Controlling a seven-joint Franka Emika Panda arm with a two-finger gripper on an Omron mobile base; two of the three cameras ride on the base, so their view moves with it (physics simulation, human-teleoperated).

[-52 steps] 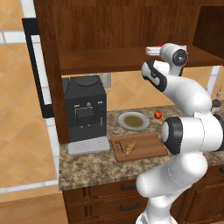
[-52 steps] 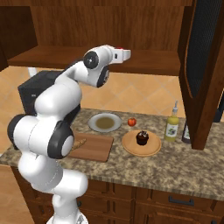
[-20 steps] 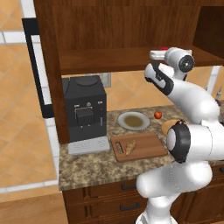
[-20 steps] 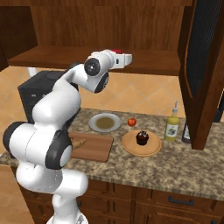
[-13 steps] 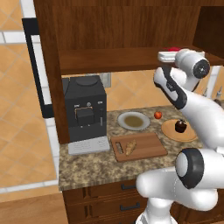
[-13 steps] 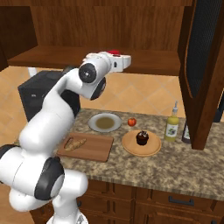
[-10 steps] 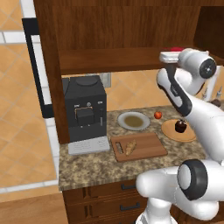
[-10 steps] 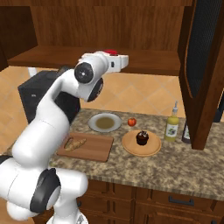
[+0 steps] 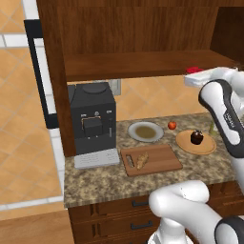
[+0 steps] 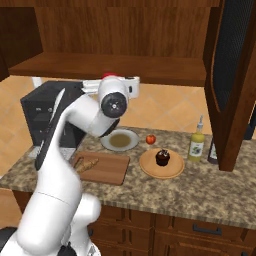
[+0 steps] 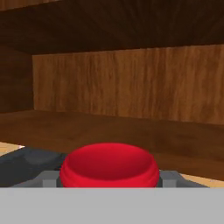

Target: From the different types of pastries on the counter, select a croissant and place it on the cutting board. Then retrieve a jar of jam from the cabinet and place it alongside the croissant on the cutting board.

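Landmark: the cutting board (image 9: 151, 161), laid flat on the bench (image 9: 95, 183) in front of the cabinet (image 9: 138, 66).
Croissant (image 9: 141, 160): seen lying on the cutting board, towards its handle end.
Jar of jam (image 11: 109, 168): held up at the level of the cabinet shelf, well above the cutting board and to its right in the left base view; its red lid is seen close up in the hand view, with the shelf planks behind it.
Jaws: clenched on the jar of jam, one grey pad being pressed against each side of it; the gripper (image 10: 116, 80) is carried level at the front of the shelf.
Dark pastry (image 9: 196, 137): set on a tan plate (image 9: 206, 147), right of the cutting board.
Red fruit (image 9: 172, 125): placed behind the cutting board, between the tan plate and a grey dish (image 9: 146, 131).
Coffee machine (image 9: 92, 119): stood left of the cutting board.
Bottle (image 10: 196, 142): stood beyond the tan plate, farthest from the cutting board.
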